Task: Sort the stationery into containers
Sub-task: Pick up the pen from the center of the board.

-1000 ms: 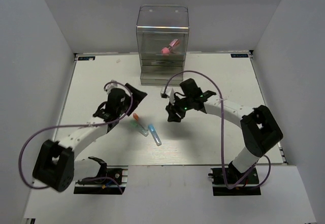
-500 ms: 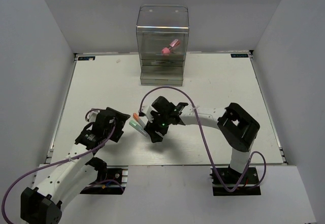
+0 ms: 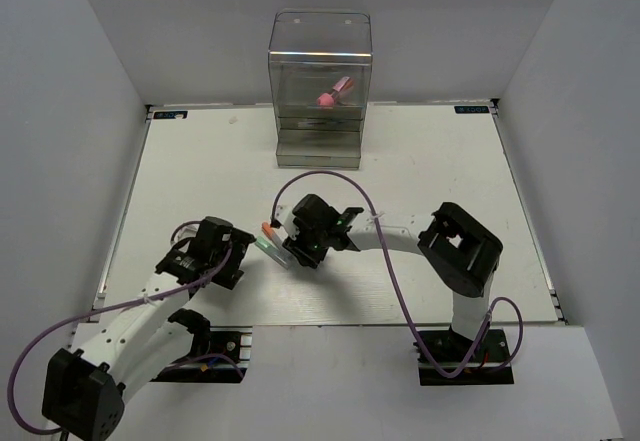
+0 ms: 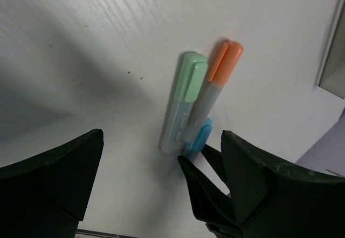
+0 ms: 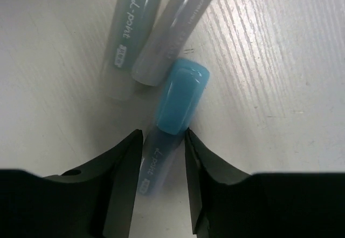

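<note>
The right hand (image 5: 161, 136) is down on the white table (image 3: 450, 181), a little left of the middle and toward the near edge. Its two dark fingers (image 5: 125, 157) are closing in on both sides of the clear barrel of a short blue-capped marker (image 5: 171, 114), just behind the cap. The marker lies flat on the table, and the pinch is not yet complete.

A teal-capped marker (image 4: 183, 100) and an orange-capped marker (image 4: 214, 84) lie side by side, their butt ends right against the blue cap. A good lift therefore goes straight up, without dragging, or the two neighbours are likely to be swept along. The grip sits toward one end of the barrel, so the marker may tip; a firm squeeze and a slow rise would help.

The left hand (image 3: 215, 249) hovers nearer the near-left corner, its jaws spread wide and holding nothing.

The tall transparent grey-tinted box of drawers (image 3: 300, 76) stands at the middle of the far edge, a chunky pink piece (image 3: 335, 91) already inside. Which drawer stands open cannot be told.
</note>
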Robot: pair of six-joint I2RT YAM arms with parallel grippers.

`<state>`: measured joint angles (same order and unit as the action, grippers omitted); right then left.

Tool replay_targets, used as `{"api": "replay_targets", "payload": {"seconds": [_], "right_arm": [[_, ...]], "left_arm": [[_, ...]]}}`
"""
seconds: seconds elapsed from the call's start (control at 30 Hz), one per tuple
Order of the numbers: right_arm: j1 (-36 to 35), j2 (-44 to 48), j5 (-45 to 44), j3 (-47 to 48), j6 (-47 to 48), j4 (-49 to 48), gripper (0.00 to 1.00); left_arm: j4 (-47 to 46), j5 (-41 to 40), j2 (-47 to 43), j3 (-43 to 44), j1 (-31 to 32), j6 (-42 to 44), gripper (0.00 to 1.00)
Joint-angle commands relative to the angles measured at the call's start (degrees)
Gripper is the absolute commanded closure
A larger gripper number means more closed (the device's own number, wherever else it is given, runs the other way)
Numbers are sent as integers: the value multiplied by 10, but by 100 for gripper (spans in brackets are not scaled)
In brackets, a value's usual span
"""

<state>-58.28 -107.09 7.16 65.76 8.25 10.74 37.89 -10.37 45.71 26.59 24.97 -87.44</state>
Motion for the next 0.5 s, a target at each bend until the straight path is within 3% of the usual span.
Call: {"api": "replay_targets", "payload": {"seconds": [0.0, 0.13, 0.17, 0.3, 0.47], "right_arm": [[-3, -11, -16, -20, 9, -8, 59], [2, 1, -23, -37, 27, -15, 70], [4, 4, -28, -41, 36, -19, 80], [36, 29, -48, -30, 83, -25, 100], [87, 57, -69, 20, 171, -37, 100]], "left_arm": [[6, 10, 24, 14, -2, -20, 0], [6, 21, 62, 26, -2, -20, 0], [6, 26, 70, 26, -2, -20, 0], [-7, 38, 105, 31, -2, -20, 0], [-27, 44, 146, 43, -2, -15, 0]]}}
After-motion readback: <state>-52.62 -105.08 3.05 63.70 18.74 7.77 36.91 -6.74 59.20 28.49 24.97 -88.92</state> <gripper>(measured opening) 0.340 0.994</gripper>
